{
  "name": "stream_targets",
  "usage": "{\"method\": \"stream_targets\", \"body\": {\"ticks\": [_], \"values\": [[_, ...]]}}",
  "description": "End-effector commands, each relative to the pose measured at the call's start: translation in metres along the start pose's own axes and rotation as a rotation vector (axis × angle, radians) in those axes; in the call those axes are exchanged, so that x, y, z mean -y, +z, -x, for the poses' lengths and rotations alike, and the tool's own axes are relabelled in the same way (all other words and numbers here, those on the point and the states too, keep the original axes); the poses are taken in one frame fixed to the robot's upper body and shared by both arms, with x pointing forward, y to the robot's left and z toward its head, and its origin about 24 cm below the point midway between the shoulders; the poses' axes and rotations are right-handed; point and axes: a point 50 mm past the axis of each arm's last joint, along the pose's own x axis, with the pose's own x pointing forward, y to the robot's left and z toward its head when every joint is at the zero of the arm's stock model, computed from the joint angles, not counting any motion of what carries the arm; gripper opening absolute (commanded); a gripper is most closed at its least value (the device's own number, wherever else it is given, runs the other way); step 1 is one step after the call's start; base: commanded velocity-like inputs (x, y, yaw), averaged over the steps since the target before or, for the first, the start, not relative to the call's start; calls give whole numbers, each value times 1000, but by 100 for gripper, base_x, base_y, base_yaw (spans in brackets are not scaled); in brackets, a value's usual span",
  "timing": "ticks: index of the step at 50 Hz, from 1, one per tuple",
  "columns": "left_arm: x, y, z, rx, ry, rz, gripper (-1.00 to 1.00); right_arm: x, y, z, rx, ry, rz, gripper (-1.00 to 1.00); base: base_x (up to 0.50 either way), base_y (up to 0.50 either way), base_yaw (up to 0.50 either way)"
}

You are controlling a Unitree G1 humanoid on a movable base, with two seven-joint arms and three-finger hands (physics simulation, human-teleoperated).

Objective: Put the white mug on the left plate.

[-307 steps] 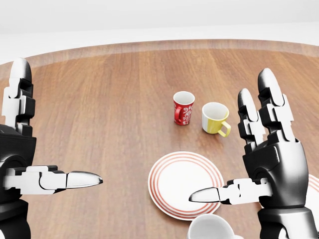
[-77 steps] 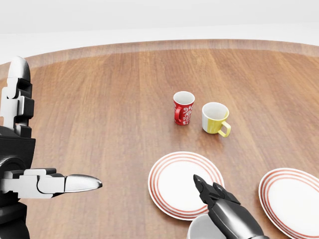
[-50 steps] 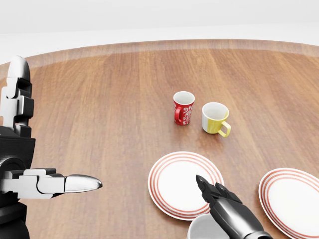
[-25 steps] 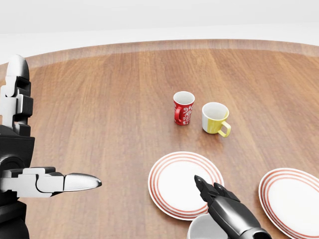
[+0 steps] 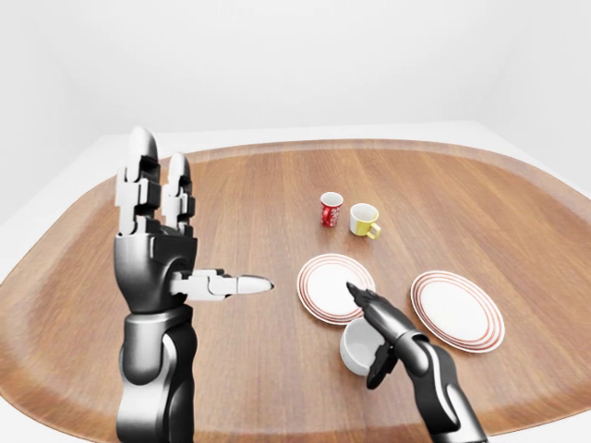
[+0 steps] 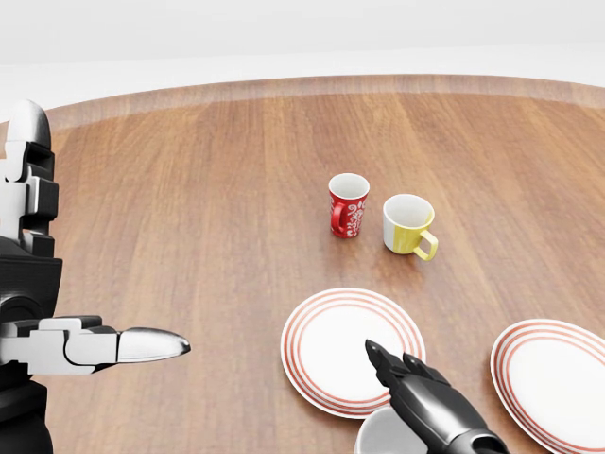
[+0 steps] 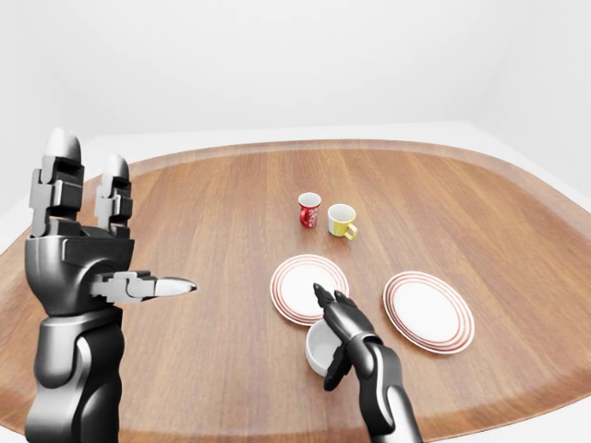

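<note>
Three head-mounted views over table [image 5: 277,185]

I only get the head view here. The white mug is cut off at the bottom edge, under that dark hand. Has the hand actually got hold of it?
Observer: Not closed round it. In the left-eye view the right hand lies over the white mug, fingers close together, thumb hanging down its right side.
Operator: Is the mug on a plate?
Observer: No. It stands upright on the wood, just below the left plate.
Operator: And the other arm?
Observer: The left hand is raised high, open, holding nothing, well left of the plates.
</note>
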Motion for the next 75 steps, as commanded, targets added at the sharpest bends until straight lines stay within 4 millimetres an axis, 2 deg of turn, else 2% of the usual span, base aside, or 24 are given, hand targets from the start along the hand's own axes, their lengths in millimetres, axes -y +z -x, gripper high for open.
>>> {"method": "stream_targets", "body": {"ticks": [1, 10, 11, 12, 31, 37, 46, 54, 62, 66, 75], "values": [[0, 0, 0, 1, 1, 1, 100, -5, -3, -5, -17, 27, 10, 100, 0, 0, 0], [0, -1, 1, -6, 1, 0, 100, -6, -4, -6, -24, 49, 29, 100, 0, 0, 0], [0, -1, 1, -6, 1, 0, 100, -8, -5, -5, -29, 56, 29, 15, 0, 0, 0], [0, -1, 1, -5, 1, 0, 100, -9, -5, -5, -30, 60, 29, -100, 0, 0, 0], [0, -2, 0, -9, -1, 0, 100, -10, -1, 2, -7, 107, 11, -100, 0, 0, 0], [1, -2, 1, -11, -3, 0, 100, 4, 21, 14, 89, 96, 17, -100, 0, 0, 0], [1, -1, 1, -8, -3, 2, 100, 28, 42, 16, 165, 3, 64, -100, 0, 0, 0], [1, -1, 1, -7, -2, 2, 100, 61, 57, 3, 219, -72, 87, -100, 0, 0, 0], [1, -2, 2, -11, -4, 3, 100, 70, 56, -13, 215, -46, 73, -100, 0, 0, 0], [1, -3, 2, -15, -5, 3, 100, 82, 57, -26, 202, -32, 82, -100, 0, 0, 0], [0, -1, 1, -7, -1, 4, 100, 90, 60, -55, 172, 53, 78, -100, 0, 0, 0]]}}
